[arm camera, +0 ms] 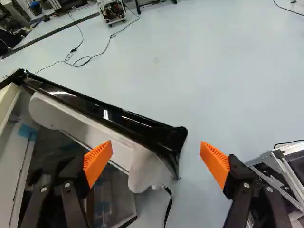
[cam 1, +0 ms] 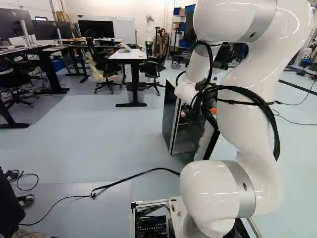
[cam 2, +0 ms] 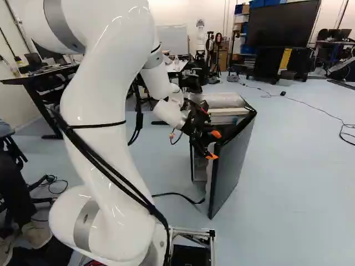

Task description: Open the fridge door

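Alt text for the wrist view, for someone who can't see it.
Black two-fingered pincer with ribbed orange pads, spread wide, the free end of a white-lined, glossy black-edged fridge door between its fingers. The door stands ajar; beyond it, thin dark cable trails across pale blue floor.

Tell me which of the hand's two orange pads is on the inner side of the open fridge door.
The pad farther from the metal frame; the other pad is outside, past the free edge of the door.

Lt-blue flr (cam 1: 109,129), wht wall (cam 1: 119,7), blk office chairs (cam 1: 103,64)
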